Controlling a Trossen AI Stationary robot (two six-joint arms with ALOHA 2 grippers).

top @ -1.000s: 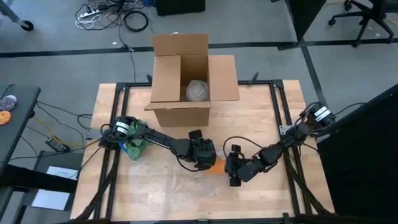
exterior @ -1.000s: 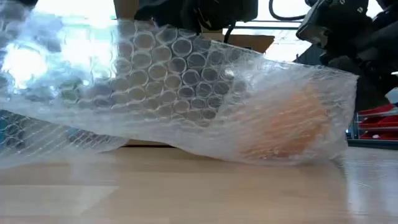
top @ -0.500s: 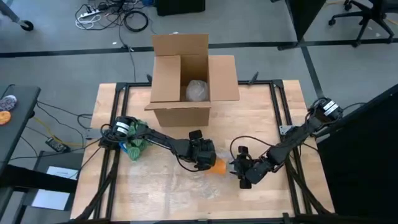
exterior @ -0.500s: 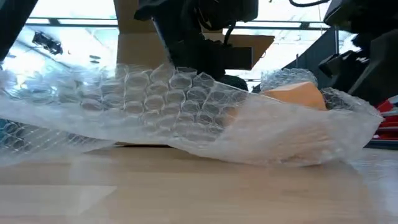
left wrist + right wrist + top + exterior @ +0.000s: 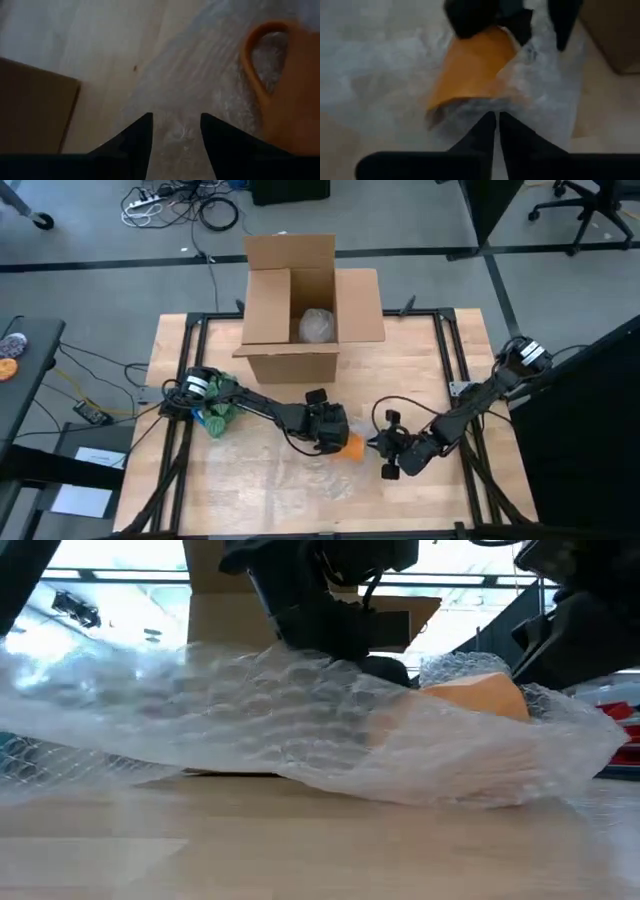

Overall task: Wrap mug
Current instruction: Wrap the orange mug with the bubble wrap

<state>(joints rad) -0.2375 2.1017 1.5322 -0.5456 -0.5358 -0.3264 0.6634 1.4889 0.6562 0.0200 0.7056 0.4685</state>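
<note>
A cardboard box (image 5: 300, 310) stands in the upper middle of the high view, at the far edge of the wooden table (image 5: 420, 370), with its flaps open. Inside it lies one whitish bundle (image 5: 317, 326) that looks like something wrapped in bubble wrap; what is in the bundle cannot be seen.

The orange mug (image 5: 350, 447) lies on its side in the lower middle of the high view, on a sheet of bubble wrap (image 5: 250, 730). In the low view the sheet covers most of the width of the frame, and the mug (image 5: 470, 700) shows through it at the right, partly covered. In the left wrist view the mug's handle (image 5: 255, 50) is at the right side of the frame.

The left gripper (image 5: 330, 435) is just left of the mug in the high view. Its fingers (image 5: 135, 140) are apart and hold nothing, with the wrap under them. The right gripper (image 5: 385, 452) is just right of the mug. Its fingers (image 5: 485, 130) are pressed together on an edge of the bubble wrap, in front of the mug.

Some green material (image 5: 215, 418) lies at the left side of the table, near the base of the left arm. In the low view the bubble wrap hides most of the table behind it.
</note>
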